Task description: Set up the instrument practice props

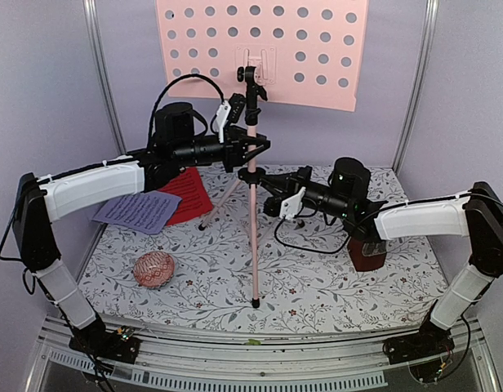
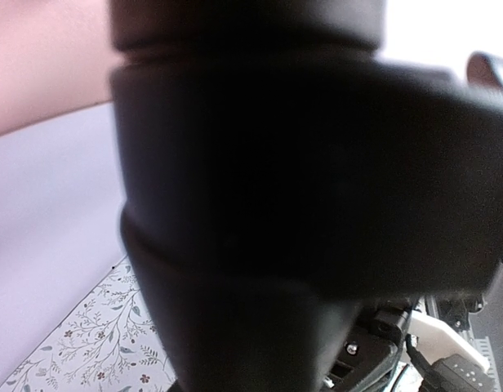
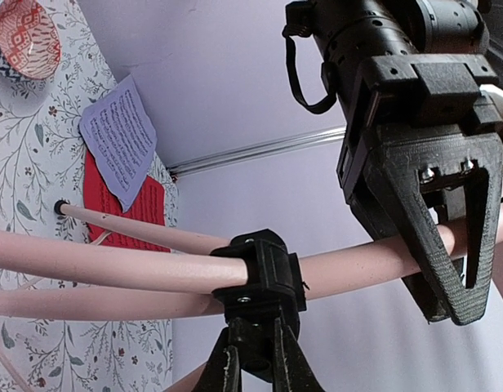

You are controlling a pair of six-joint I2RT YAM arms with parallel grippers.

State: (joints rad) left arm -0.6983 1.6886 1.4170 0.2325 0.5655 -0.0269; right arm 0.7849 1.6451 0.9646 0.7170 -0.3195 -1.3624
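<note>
Midway up the music stand (image 1: pixel 254 245), left pincer (image 1: pixel 255 149) clamps its pole (image 3: pixel 113 269); right pincer (image 3: pixel 255 361) seemingly pinches the collar (image 3: pixel 260 278).

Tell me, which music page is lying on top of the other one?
The lavender page; its corner covers part of the red page beneath it.
</note>
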